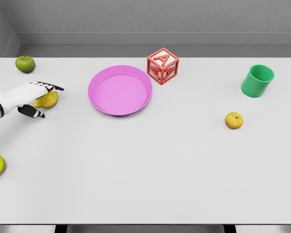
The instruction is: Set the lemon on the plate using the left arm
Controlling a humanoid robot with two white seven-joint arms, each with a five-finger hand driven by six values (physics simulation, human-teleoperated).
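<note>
Lemon point(47, 100) is seen at the table's point(160, 170) left side, partly covered by the left hand point(33, 96), whose fingers are draped over it with thumb below (grasp forming, closure not confirmed). Pink plate point(98, 77) lies nearby to the right, uncovered for placement.

Matt white table point(160, 170), smooth pink plastic plate point(98, 101)
</note>
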